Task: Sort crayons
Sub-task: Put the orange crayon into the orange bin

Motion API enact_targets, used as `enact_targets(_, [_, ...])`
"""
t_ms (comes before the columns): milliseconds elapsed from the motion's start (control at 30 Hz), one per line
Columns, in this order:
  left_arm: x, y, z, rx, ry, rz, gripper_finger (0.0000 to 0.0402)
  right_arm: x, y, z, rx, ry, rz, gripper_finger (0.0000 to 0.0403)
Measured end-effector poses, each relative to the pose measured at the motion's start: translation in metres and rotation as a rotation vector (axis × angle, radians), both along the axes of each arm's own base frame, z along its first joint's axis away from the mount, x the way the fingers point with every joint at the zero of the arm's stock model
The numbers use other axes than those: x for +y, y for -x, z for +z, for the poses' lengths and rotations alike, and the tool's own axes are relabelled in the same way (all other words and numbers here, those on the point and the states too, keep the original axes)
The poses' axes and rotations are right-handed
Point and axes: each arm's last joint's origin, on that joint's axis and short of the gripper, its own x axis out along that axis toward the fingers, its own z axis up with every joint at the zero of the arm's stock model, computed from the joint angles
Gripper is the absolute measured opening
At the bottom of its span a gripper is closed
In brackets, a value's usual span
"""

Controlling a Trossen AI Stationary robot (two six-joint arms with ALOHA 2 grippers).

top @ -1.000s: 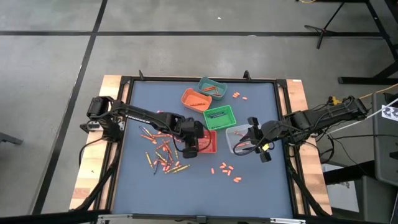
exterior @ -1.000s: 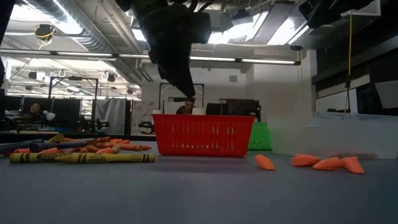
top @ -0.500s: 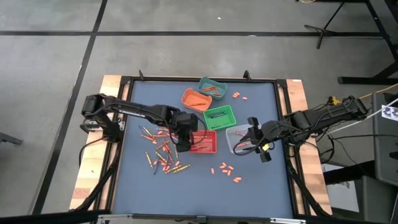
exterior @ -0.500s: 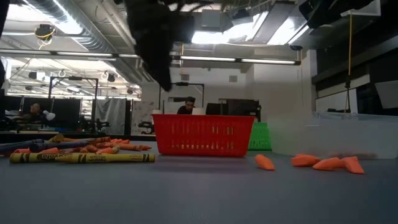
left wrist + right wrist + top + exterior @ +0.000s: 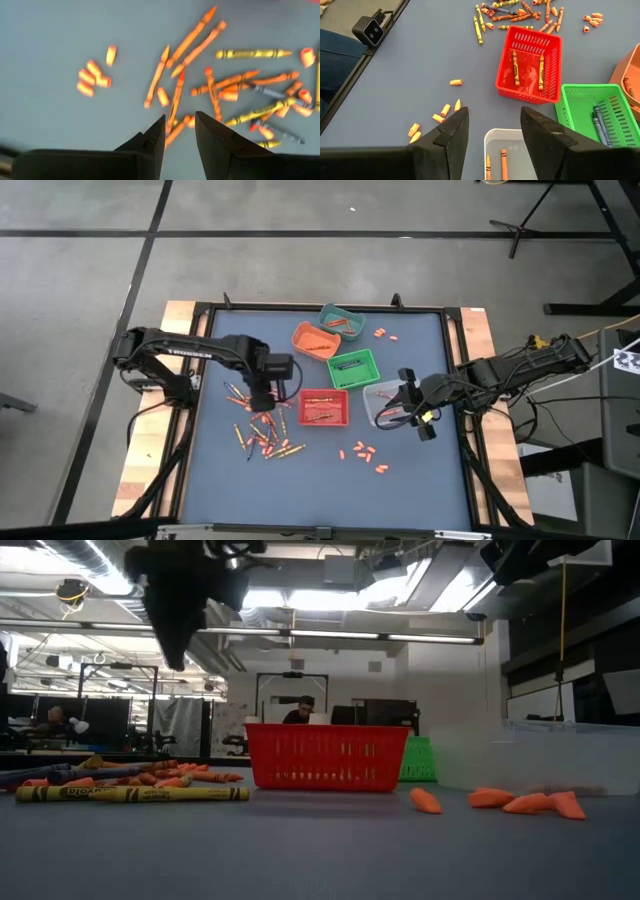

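The left pincer (image 5: 262, 398) was held above the loose pile of crayons (image 5: 262, 430) on the blue worktop (image 5: 400, 480). Its fingers (image 5: 152, 142) were set a little apart, and nothing was held between them. Two yellow crayons (image 5: 527, 66) were seen lying in the red bin (image 5: 323, 408), just beside the pile. The right pincer (image 5: 422, 420) was kept over the clear bin (image 5: 384, 404), partly open and empty. Short orange stubs (image 5: 362, 453) were scattered near the front of the worktop.
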Motion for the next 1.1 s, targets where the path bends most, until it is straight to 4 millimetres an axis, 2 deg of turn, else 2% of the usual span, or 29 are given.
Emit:
enact_targets(133, [-0.003,0.006,-0.013,0.053,0.012,0.026,0.009,0.0,0.0,0.0,0.0,0.0,-0.001,0.0179])
enact_targets(500, [-0.007,0.038,-0.072,0.268,0.019,0.021,0.0089,0.0,0.0,0.0,0.005,0.001,-0.001,0.0179])
enact_targets(667, [-0.009,0.053,-0.092,0.348,0.101,0.033,0.0089,0.0,0.0,0.0,0.005,0.001,-0.002,0.0179])
enact_targets(900, [-0.009,0.063,-0.116,0.33,0.11,0.033,0.0089,0.0,0.0,0.0,0.004,0.001,-0.001,0.0179])
enact_targets(1100, [-0.008,0.069,-0.127,0.323,0.082,0.029,0.0089,0.0,0.0,0.0,0.003,0.002,-0.001,0.0179])
